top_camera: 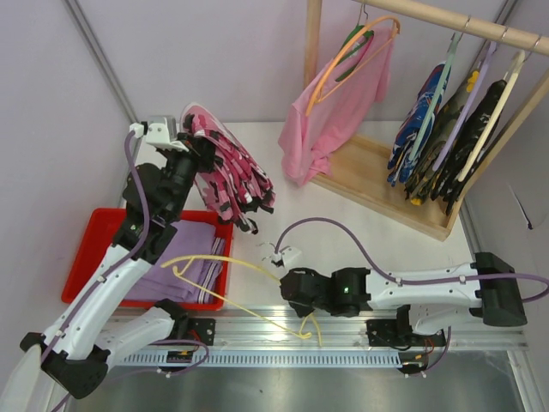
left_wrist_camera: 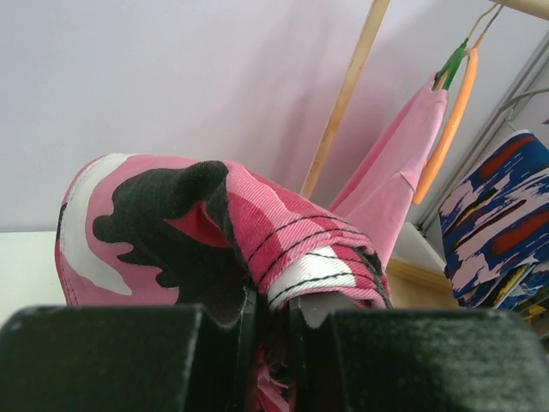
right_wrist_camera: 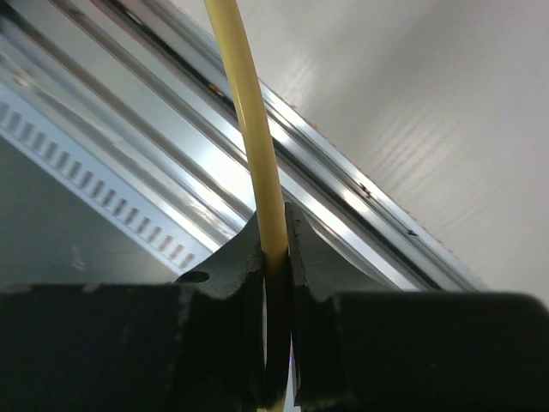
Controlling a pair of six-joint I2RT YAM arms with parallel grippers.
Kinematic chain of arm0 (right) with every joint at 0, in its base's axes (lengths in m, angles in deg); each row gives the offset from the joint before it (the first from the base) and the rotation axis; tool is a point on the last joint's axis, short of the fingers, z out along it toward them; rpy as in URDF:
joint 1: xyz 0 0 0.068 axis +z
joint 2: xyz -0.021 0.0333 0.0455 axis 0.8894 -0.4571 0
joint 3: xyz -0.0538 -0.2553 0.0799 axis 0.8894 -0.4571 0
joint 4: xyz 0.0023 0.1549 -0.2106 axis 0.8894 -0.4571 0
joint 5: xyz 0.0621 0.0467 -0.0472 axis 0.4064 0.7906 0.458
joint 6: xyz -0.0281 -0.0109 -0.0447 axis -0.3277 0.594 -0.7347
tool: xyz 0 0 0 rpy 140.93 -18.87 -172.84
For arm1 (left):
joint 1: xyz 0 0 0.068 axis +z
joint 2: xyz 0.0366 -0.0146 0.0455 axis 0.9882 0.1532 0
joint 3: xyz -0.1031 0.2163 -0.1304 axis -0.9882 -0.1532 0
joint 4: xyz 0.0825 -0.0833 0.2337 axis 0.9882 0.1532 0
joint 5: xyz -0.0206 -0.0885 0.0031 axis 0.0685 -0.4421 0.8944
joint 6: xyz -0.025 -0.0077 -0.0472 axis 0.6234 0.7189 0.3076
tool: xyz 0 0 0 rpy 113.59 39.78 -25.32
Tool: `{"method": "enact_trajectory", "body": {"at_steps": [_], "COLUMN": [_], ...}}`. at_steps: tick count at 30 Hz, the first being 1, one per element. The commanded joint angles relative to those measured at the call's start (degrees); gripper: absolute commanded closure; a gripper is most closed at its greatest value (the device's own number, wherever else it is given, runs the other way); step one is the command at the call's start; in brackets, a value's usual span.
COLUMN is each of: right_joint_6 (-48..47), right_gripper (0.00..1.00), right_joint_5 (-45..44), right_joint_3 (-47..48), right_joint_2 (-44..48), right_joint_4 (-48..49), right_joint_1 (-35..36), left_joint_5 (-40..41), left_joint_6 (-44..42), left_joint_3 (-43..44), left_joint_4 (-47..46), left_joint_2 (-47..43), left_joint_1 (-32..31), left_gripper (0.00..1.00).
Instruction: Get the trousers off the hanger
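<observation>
The pink camouflage trousers hang bunched in the air at the back left, clear of the hanger. My left gripper is shut on them; in the left wrist view the cloth is pinched between the jaws of my left gripper. The thin yellow hanger lies across the front of the table and over the red tray. My right gripper is shut on one of its arms; the right wrist view shows the yellow rod clamped in the jaws of my right gripper.
A red tray holds a folded lilac cloth at the front left. A wooden rack at the back right carries a plain pink garment on an orange hanger and several dark patterned garments. A metal rail runs along the near edge.
</observation>
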Motion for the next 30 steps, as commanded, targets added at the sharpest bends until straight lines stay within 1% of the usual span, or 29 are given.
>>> {"method": "enact_trajectory", "body": {"at_steps": [1, 2, 5, 8, 11, 15, 19, 21, 25, 30], "right_joint_6": [5.92, 6.88, 7.95, 8.65, 9.26, 8.21, 7.95, 7.33, 6.72, 5.23], "right_gripper": [1.0, 1.0, 1.0, 1.0, 1.0, 1.0, 1.0, 1.0, 1.0, 1.0], "right_joint_5": [1.21, 0.78, -3.17, -5.72, -4.5, -2.48, 0.06, -0.1, -0.28, -0.54], "right_joint_3": [2.99, 2.72, 2.54, 3.33, 4.38, 6.05, 6.23, 6.15, 6.06, 5.71], "right_joint_2": [5.44, 6.51, 9.67, 10.21, 8.46, 3.37, 0.11, -0.77, -2.62, -4.11], "right_joint_4": [10.89, 12.73, 13.63, 13.81, 13.46, 13.46, 13.72, 14.07, 13.81, 14.25], "right_joint_1": [-1.1, -1.28, -2.15, -4.52, -8.29, -10.94, -14.19, -15.33, -17.44, -19.47], "left_joint_5": [-1.3, -1.3, -1.21, -1.21, -1.56, -2.17, -2.0, -1.39, 0.28, 4.14], "left_joint_6": [2.01, 2.1, 2.28, 2.98, 3.94, 4.3, 4.91, 5.61, 7.54, 10.36], "left_joint_3": [3.26, 3.18, 2.48, 1.33, 0.37, -0.69, -2.09, -3.76, -7.1, -13.43], "left_joint_4": [-11.41, -11.41, -11.68, -12.55, -13.17, -13.17, -12.99, -13.08, -13.0, -9.84], "left_joint_2": [-2.39, -2.56, -3.09, -3.79, -4.76, -6.08, -8.09, -8.98, -12.4, -20.74], "left_joint_1": [0.9, 0.99, 0.99, 1.17, 1.17, 1.17, 1.17, 1.17, 1.17, 1.17], "left_gripper": [1.0, 1.0, 1.0, 1.0, 1.0, 1.0, 1.0, 1.0, 1.0, 1.0]}}
